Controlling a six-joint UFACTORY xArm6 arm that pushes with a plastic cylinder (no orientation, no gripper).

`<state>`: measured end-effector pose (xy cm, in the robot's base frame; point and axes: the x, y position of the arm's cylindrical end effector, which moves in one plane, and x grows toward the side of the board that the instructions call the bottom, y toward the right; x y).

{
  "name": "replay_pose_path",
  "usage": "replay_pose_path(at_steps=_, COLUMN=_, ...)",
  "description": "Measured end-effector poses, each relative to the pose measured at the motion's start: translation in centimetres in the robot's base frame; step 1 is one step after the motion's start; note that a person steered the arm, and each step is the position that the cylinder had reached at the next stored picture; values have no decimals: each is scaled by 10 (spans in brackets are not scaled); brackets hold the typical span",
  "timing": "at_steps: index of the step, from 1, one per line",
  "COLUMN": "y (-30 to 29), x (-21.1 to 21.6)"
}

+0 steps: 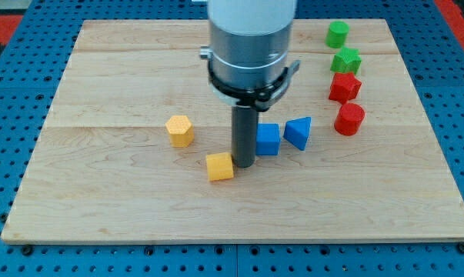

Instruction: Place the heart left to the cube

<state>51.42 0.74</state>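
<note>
The yellow heart (219, 166) lies on the wooden board (101, 192) a little below the middle. The blue cube (268, 138) sits up and to the right of it. My tip (244, 165) stands between them, right against the heart's right side and just below-left of the cube. The rod hides part of the cube's left edge.
A yellow hexagon (180, 130) lies left of the heart. A blue triangle (298, 131) sits just right of the cube. At the view's right, a green cylinder (338, 34), a green star (345, 60), a red star (344, 86) and a red cylinder (349, 118) form a column.
</note>
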Motion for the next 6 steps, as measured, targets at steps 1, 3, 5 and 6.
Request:
replay_pose_path(at_steps=1, y=15, x=44)
replay_pose_path(at_steps=3, y=-35, x=34)
replay_pose_path(at_steps=5, y=-36, x=0)
replay_pose_path(at_steps=6, y=-36, x=-12)
